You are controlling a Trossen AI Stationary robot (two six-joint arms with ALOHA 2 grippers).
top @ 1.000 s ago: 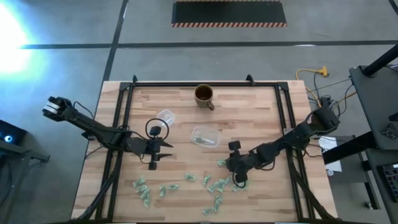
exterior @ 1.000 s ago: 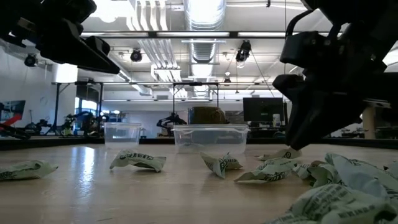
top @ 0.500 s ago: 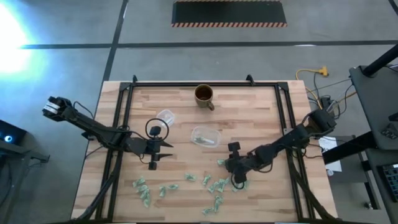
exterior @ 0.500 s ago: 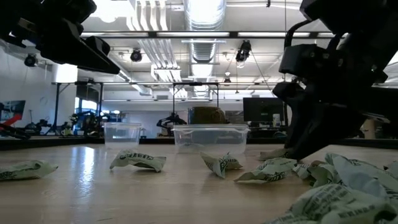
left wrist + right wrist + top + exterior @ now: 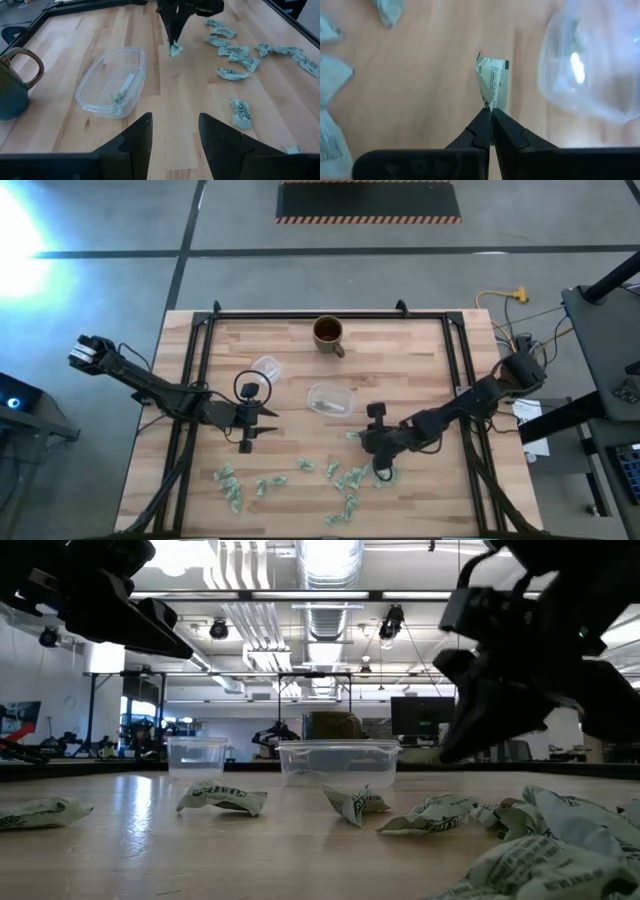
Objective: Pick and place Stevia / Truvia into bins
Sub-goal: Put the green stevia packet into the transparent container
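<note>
Many pale green-and-white Stevia sachets (image 5: 340, 478) lie scattered on the near half of the wooden table. My right gripper (image 5: 356, 438) is shut on one sachet (image 5: 493, 82) just near-right of the bin (image 5: 330, 399), a clear shallow tub. A sachet (image 5: 119, 96) lies flat inside the bin. My left gripper (image 5: 175, 135) hovers open, left of the bin, holding nothing. My right gripper pinches one end of the sachet (image 5: 490, 104) between its two fingertips (image 5: 171, 36). The fingers slant down from the table's right side. The rest of the sachet (image 5: 175, 50) sticks out beyond the tips and hangs clear of the wood.
A small clear round cup (image 5: 265, 367) stands far-left of the bin, and a brown mug (image 5: 328, 333) stands near the far edge. A dark metal frame (image 5: 196, 360) runs along the table's sides. Bare wood lies between the bin and the sachets.
My right gripper's tips were down on the table among the sachets. They have come up and a little toward the bin with one sachet, which is now lifted clear of the wood.
</note>
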